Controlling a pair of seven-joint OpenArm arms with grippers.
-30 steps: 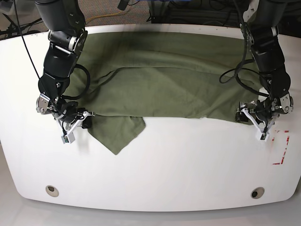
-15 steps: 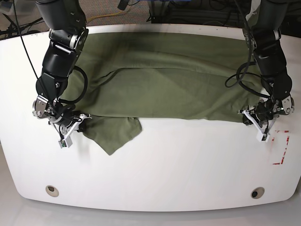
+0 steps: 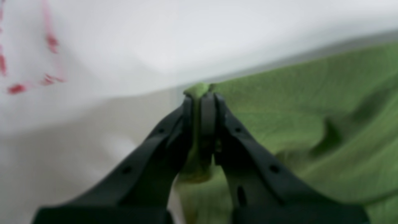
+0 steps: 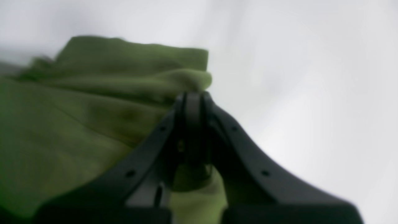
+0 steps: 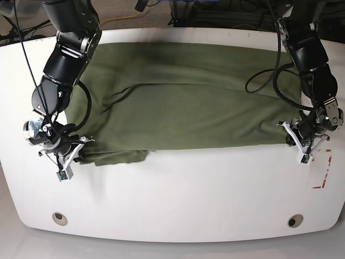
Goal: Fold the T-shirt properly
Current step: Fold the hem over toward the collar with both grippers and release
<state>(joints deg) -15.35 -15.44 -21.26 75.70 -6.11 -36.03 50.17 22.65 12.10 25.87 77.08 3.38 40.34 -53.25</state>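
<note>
White table (image 5: 178, 199), wrinkled olive T-shirt (image 5: 188, 108)

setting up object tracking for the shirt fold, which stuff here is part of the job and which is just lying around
Part of the job:
- T-shirt, olive green, spread across the table
- left gripper, shut on the shirt's edge
- right gripper, shut on the shirt's other end

Just there:
- white table
- red tape marks near the left gripper
- two round holes along the table's near edge
</note>
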